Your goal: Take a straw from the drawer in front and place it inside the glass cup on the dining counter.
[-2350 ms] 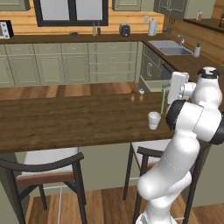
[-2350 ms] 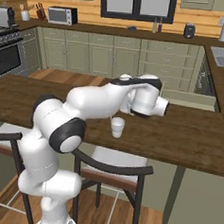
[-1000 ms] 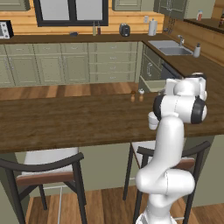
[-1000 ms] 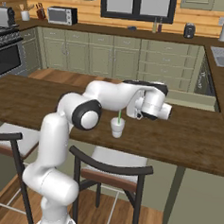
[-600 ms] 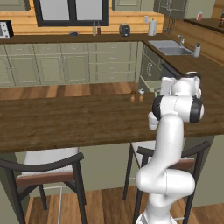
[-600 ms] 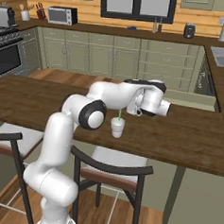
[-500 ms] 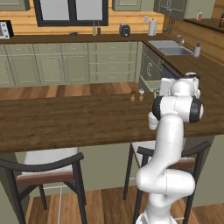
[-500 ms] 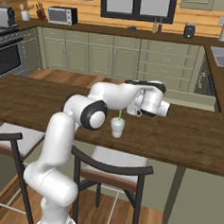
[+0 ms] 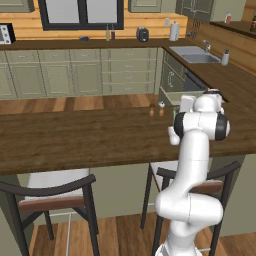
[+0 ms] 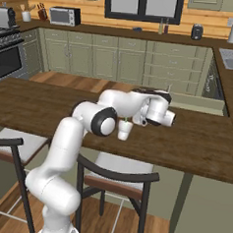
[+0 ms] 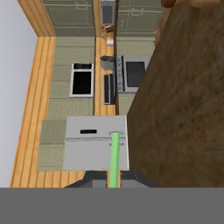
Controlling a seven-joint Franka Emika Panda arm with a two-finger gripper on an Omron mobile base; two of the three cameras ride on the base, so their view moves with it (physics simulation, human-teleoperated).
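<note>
Pinching the straw (image 11: 114,157) in closed jaws (lower end in the glass cup (image 10: 124,130)) above the dining counter (image 10: 200,144).

dining counter (image 10: 195,139) is dark wood planks, matt with visible grain. glass cup (image 10: 124,130) looks whitish and translucent, straw (image 11: 114,157) smooth light-green plastic. chairs (image 9: 55,197) dark with pale seat pads.
</note>
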